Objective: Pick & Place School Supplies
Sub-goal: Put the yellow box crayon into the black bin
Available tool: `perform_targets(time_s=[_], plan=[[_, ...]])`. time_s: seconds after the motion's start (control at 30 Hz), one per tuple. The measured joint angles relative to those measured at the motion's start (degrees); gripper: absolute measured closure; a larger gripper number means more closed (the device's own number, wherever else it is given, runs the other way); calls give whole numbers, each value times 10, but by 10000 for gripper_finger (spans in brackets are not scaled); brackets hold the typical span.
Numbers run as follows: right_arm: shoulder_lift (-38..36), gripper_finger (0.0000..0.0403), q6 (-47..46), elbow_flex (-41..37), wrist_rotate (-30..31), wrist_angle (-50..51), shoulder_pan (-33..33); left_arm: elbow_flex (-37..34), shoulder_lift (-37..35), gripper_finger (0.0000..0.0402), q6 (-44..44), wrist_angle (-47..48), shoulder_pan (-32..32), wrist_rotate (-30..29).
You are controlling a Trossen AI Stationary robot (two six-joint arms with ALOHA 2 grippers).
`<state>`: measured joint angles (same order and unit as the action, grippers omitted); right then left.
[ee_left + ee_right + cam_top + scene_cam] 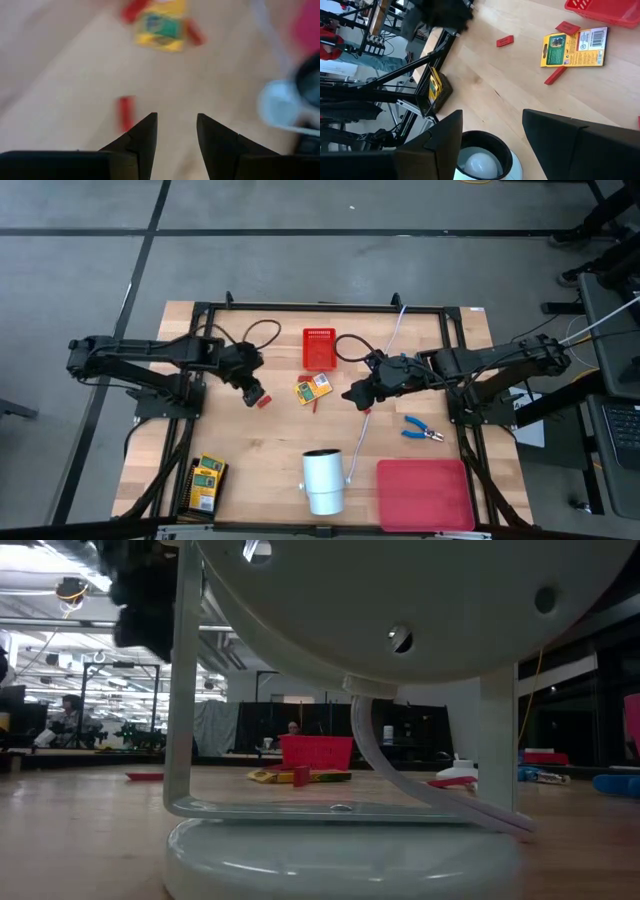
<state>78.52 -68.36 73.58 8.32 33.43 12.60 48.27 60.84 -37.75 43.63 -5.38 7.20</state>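
A flat yellow-and-green printed box [313, 389] lies on the table's middle, with small red blocks [555, 75] beside it. Another red block [263, 400] lies on the table, well below my left gripper [254, 392]. That gripper is open and empty; in its wrist view [175, 122] the block [126, 112] lies beside one fingertip, but they do not touch. My right gripper [352, 396] is open and empty, right of the box [575, 47]. Blue-handled pliers [422, 430] lie flat at the right. More yellow-and-green boxes [207, 480] sit in a black holder near the left front.
A red basket [319, 348] stands behind the box. A white cylinder [323, 480] lies at the front middle and fills the low view [400, 630]. A flat red tray [425, 493] is at the front right. A white cord [385, 350] runs across the table.
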Motion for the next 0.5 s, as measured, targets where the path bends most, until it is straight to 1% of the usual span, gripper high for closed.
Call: perform_targets(time_s=[0.1,0.2,0.3,0.4,0.5], plan=[[0,191,0,0,0,0,0,0,27,267,-19,-69,-11,57],[0,191,0,0,-1,-2,0,-5,59,267,-49,-81,-31,72],[0,191,3,0,1,-11,0,-35,87,267,-79,-116,-51,88],[-1,191,9,0,7,-21,1,-80,100,267,-97,-205,-66,112],[-2,191,13,0,13,-28,5,-130,101,267,-115,-309,-82,119]])
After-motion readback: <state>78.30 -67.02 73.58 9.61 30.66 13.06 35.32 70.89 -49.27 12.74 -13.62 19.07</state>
